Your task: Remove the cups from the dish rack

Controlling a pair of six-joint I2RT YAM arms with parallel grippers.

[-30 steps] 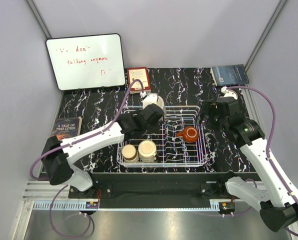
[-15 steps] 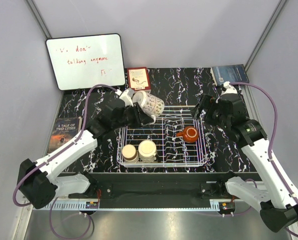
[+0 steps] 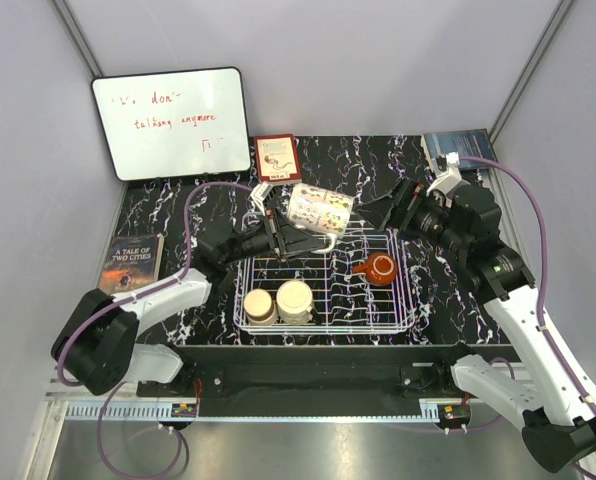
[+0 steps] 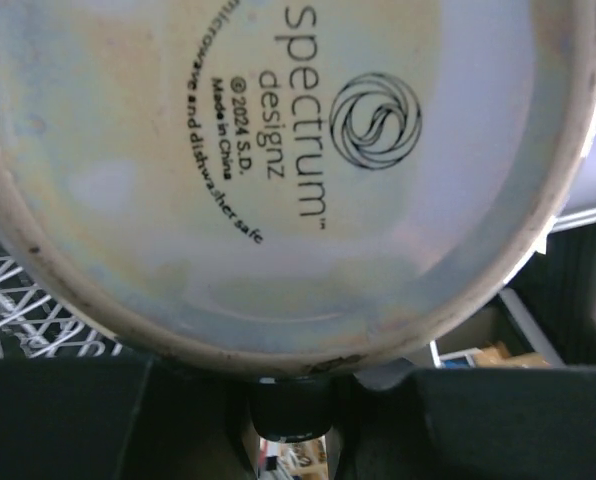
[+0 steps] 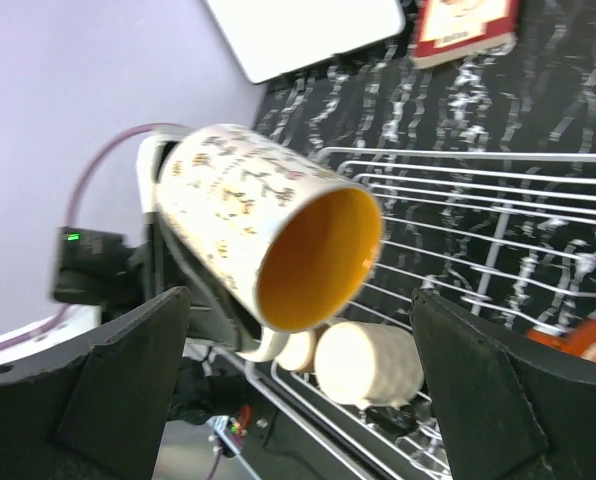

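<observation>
Pinched in the left tool (image 3: pixel 293 236), the patterned mug (image 3: pixel 320 210) has been tipped sideways toward the spread right tool (image 3: pixel 390 212), suggesting handover

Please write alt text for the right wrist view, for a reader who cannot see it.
A patterned mug with an orange inside hangs on its side in the left gripper, mouth towards the camera, the dish rack behind it. Two cream cups sit in the rack; the right gripper is open.
</observation>
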